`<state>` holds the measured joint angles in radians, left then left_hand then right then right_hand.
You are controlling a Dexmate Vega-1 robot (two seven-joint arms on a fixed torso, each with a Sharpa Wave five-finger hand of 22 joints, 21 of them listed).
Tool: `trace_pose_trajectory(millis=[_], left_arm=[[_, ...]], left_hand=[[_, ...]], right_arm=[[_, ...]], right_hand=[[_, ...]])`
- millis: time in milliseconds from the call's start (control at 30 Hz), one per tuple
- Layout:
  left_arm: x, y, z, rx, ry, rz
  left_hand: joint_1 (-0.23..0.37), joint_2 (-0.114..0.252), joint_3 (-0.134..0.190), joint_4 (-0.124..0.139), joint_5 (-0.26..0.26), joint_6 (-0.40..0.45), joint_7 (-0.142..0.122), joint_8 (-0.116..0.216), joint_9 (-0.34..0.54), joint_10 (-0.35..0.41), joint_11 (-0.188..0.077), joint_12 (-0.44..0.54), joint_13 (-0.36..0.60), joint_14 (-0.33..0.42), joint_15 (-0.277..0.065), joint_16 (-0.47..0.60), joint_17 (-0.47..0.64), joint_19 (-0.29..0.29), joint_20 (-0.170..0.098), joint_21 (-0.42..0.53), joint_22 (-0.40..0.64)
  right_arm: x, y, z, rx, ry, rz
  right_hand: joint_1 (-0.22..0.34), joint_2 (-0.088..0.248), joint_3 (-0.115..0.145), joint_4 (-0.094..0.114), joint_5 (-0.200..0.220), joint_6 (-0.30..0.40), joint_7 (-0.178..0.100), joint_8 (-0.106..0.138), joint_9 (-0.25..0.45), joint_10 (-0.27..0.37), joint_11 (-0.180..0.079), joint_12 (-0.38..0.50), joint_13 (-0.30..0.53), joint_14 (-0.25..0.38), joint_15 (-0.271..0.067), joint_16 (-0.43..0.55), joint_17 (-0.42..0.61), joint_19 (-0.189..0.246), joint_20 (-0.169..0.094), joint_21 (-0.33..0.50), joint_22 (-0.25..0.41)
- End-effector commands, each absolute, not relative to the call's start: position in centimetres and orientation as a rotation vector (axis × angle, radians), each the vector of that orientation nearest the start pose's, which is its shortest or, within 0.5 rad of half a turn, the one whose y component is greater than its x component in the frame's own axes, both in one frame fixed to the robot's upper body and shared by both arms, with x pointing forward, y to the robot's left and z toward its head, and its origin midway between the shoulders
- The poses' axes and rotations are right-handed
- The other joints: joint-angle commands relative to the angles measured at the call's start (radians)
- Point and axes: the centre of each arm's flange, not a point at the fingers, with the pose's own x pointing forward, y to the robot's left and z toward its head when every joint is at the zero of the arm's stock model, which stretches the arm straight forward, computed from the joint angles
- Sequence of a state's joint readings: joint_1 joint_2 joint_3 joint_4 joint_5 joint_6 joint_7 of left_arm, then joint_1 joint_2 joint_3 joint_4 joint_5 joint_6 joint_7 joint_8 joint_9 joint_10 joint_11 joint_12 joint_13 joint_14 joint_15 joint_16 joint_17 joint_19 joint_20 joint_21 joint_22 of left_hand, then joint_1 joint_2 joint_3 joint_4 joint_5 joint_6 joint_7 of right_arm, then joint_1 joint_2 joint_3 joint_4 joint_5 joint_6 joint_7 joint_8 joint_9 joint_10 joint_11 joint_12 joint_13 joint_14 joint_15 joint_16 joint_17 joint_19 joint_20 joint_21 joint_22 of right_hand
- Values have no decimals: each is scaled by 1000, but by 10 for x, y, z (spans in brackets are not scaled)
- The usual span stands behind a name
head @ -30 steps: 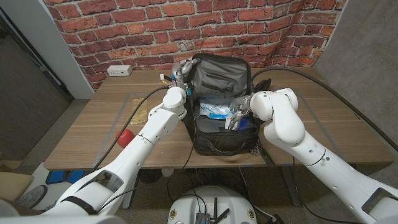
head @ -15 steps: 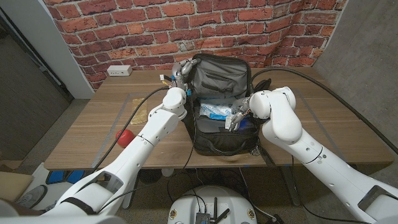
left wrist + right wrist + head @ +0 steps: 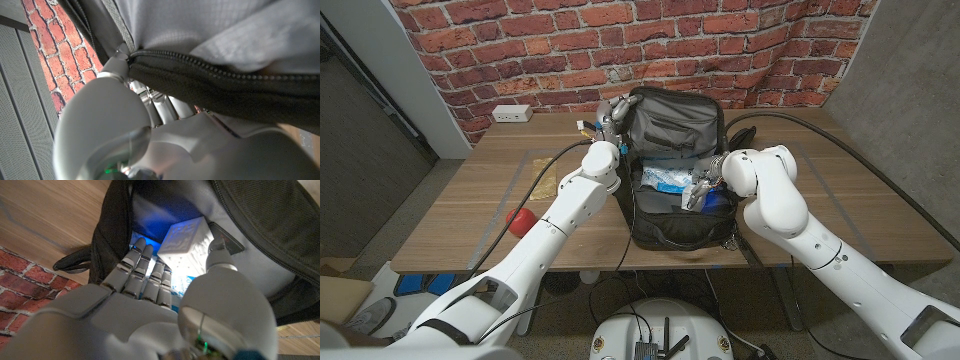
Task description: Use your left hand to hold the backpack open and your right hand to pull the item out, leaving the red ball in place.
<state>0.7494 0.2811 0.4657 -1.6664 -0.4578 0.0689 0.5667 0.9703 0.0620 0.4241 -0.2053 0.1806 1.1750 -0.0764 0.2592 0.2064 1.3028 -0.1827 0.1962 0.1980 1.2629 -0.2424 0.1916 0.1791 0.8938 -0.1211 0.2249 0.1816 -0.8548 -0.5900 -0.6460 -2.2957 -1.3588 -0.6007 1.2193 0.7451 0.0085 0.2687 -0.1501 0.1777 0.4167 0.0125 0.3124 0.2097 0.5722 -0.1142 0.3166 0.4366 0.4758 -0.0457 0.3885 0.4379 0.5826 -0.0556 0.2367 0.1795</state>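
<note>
Two hands are at the backpack (image 3: 675,170). The right hand (image 3: 701,189) reaches into the open main pocket, fingers (image 3: 145,275) stretched together toward a white textured item (image 3: 182,242) just beyond the fingertips; whether they touch or clasp it I cannot tell. Beside that hand inside the bag lies a blue-and-white packet (image 3: 665,179). The left hand (image 3: 610,115) is at the bag's upper left rim, fingers curled onto the zippered flap edge (image 3: 210,75), holding the bag open. Nearer to me than the left hand, near the table's (image 3: 480,190) left edge, lies a red ball (image 3: 519,218). Beyond the left hand, by the brick wall, sits a white outlet box (image 3: 510,113).
</note>
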Motion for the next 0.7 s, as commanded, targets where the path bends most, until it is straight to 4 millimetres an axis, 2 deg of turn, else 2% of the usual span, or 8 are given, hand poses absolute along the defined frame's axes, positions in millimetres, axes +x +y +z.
trace_pose_trajectory(millis=[33,167,433,567,700], left_arm=[[604,144,78,-154,-635,24],[603,144,79,-153,-635,26],[603,144,79,-153,-636,24],[603,144,79,-152,-635,26],[603,144,79,-154,-638,23]], left_hand=[[0,9,37,33,5,11,2,6,3,7,-6,5,4,6,3,1,4,8,-81,-3,3],[0,8,37,33,5,11,2,6,3,7,-5,6,4,6,3,1,4,8,-81,-3,3],[0,8,38,33,5,11,1,6,3,6,-6,5,3,6,3,1,4,7,-81,-4,3],[0,8,38,33,5,11,3,7,3,7,-5,5,3,6,3,1,4,7,-81,-4,3],[0,8,38,33,5,10,2,7,3,5,-4,4,3,5,3,1,4,7,-81,-4,3]], right_arm=[[475,-127,10,-1771,-96,146],[476,-127,6,-1776,-100,135],[476,-126,0,-1787,-128,109],[475,-127,-2,-1792,-148,90],[474,-127,-2,-1788,-184,63]], right_hand=[[25,0,3,-11,4,51,-14,22,5,49,-15,20,15,41,-125,26,15,33,-33,13,6],[40,2,3,-13,4,88,-26,38,6,94,-30,40,27,75,-146,49,27,57,-43,22,8],[59,13,8,-13,4,128,-39,56,6,140,-42,61,40,118,-156,73,41,87,-57,34,10],[73,26,17,-13,4,160,-48,69,5,172,-51,75,49,146,-163,80,44,105,-64,42,12],[97,44,35,-16,5,202,-61,86,4,220,-57,96,58,200,-168,92,44,134,-80,56,13]])
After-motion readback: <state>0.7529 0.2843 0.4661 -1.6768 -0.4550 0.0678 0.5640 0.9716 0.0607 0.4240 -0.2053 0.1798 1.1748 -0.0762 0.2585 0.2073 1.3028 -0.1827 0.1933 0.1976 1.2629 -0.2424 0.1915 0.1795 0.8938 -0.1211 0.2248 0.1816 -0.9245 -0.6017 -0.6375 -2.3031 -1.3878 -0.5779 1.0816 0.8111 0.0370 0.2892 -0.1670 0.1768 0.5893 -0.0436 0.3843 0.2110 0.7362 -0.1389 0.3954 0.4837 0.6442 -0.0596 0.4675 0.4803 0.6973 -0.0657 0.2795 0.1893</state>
